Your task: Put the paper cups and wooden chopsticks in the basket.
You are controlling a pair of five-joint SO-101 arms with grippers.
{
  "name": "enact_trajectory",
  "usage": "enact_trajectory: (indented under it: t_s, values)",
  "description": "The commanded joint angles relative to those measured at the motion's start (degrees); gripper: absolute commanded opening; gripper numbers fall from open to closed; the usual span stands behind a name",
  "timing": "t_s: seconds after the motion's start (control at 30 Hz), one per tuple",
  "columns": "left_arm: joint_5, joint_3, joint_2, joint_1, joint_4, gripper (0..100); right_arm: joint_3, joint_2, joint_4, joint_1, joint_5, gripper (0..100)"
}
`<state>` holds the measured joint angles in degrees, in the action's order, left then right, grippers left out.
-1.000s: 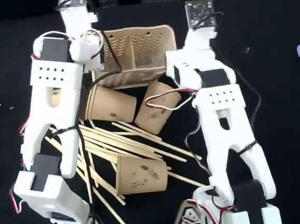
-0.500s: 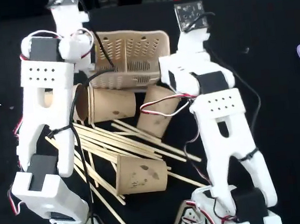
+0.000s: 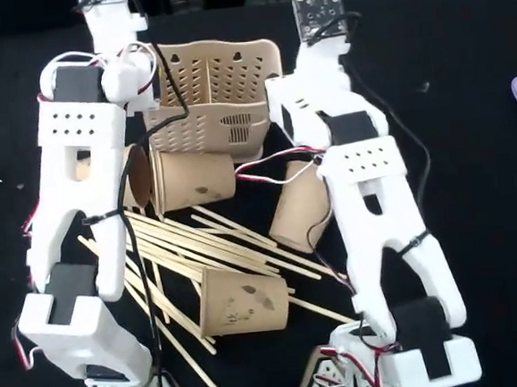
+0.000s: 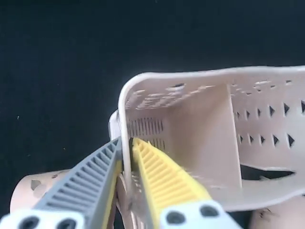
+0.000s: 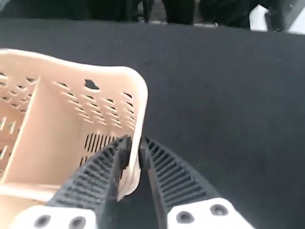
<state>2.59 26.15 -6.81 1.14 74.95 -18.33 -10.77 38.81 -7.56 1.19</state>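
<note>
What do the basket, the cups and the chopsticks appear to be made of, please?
The basket looks like moulded plastic, beige, smooth, slightly glossy: thin walls pierced by regular vent holes. The paper cups look like matte brown paperboard with darker printed marks. The chopsticks look like pale unfinished wood, thin and straight; bamboo cannot be ruled out.

So the beige perforated basket (image 3: 219, 93) is kinda tilted, with my left fingers (image 4: 147, 160) and right fingers (image 5: 107, 164) pinching its two end walls. One paper cup (image 3: 190, 176) lies sideways just beside the basket. The second cup (image 3: 300, 210) is near it, and the third cup (image 3: 242, 300) is farthest off, on the scattered wooden chopsticks (image 3: 200, 243).
</note>
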Motion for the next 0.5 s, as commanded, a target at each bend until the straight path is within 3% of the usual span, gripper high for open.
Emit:
enact_trajectory:
  t_s: [0.0, 0.27, 0.47]
  values:
    - [-0.5, -4.3, 1.1, 3.7, -4.7, 3, 1.5, 0.1, -1.0, 0.8, -0.7, 1.1]
    - [-0.7, -6.8, 1.4, 3.8, -5.5, 4, 1.7, -2.7, 1.6, -0.2, -0.7, 1.1]
    - [-0.5, -5.2, 1.4, 3.8, -0.5, 22, 1.6, -2.7, 2.8, -0.8, -0.7, 2.1]
